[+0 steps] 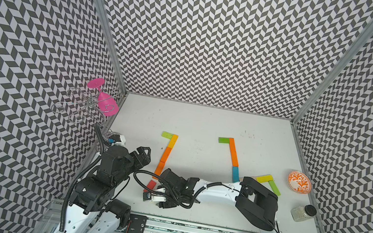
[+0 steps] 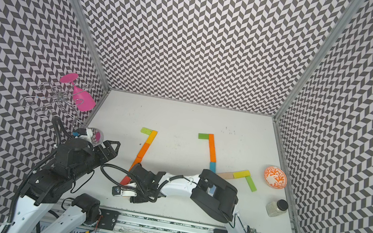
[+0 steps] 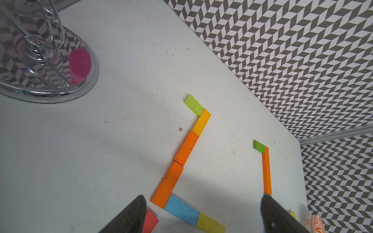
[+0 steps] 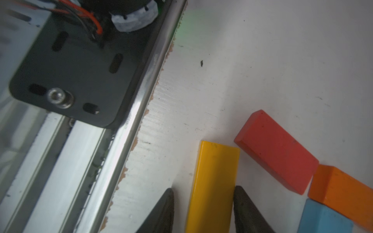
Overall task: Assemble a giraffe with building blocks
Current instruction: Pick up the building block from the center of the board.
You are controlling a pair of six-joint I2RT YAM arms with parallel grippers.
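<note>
Yellow block (image 4: 212,185) lies within right pincer (image 4: 203,188), hidden in top views.

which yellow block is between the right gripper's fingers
The yellow block beside the red block, near the table's front edge: the right gripper straddles it. The yellow neck block and the yellow block by the orange bowl lie farther back, untouched.

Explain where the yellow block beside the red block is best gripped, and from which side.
Grip the yellow block across its narrow width, on its two long side faces, coming from above. It lies flat on the table, and both long sides are free away from the red block.
</note>
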